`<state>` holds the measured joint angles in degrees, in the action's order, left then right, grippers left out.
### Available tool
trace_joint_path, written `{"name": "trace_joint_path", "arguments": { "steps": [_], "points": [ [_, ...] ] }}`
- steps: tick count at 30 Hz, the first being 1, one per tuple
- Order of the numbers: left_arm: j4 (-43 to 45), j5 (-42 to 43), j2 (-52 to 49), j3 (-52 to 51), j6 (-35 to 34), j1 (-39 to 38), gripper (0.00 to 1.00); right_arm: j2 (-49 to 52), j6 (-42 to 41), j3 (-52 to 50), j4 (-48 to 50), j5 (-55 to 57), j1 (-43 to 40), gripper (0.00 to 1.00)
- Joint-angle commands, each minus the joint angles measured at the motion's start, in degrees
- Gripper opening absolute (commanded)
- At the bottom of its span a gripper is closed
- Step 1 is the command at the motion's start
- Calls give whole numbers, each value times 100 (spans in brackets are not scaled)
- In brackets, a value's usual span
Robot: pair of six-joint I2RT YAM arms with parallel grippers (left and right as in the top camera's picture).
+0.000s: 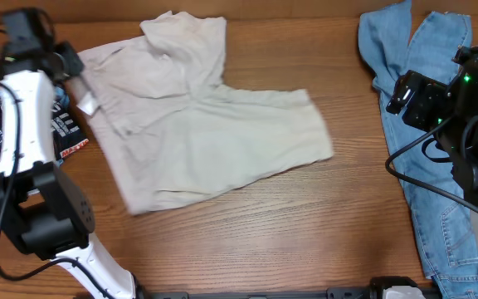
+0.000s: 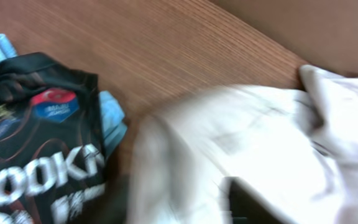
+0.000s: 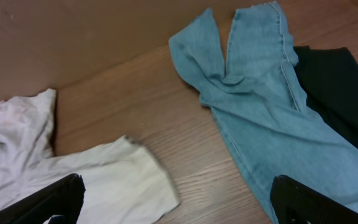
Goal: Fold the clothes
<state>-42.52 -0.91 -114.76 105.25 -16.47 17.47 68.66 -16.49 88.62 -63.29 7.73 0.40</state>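
My main worry is the left jaws. They sit at the waist-end edge of the cream trousers [image 1: 214, 141], but the left wrist view is smeared and, though they are partly open, I cannot tell whether they are still opening. A pull from here could slip off the limp cotton, or drag the whole garment crooked instead of folding it. The trousers lie mostly flat on the worktop [image 1: 305, 224], between the two sets of jaws, with one leg doubled back in soft creases. It is thin, matte fabric that I judge will bunch easily on the grained wood. Just left of the left jaws lies a black printed piece [image 2: 36, 155], slick-looking with white letters and near enough to snag. The right jaws are released, wide apart and holding nothing, with stiffer pale-blue jeans [image 3: 260, 106] rumpled ahead of them.
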Motion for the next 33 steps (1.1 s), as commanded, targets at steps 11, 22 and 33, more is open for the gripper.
{"name": "trace_joint_path", "arguments": {
  "steps": [11,22,33],
  "points": [
    [-3921,852,55,-181,-44,-612,100,479,-22,70,-142,-26,-15,100],
    [-3694,295,398,-2356,-273,-1462,100,782,42,70,-402,-20,-15,100],
    [-2802,-313,570,-3296,-796,-1491,100,968,33,59,-988,-33,-15,100]
  ]
}}
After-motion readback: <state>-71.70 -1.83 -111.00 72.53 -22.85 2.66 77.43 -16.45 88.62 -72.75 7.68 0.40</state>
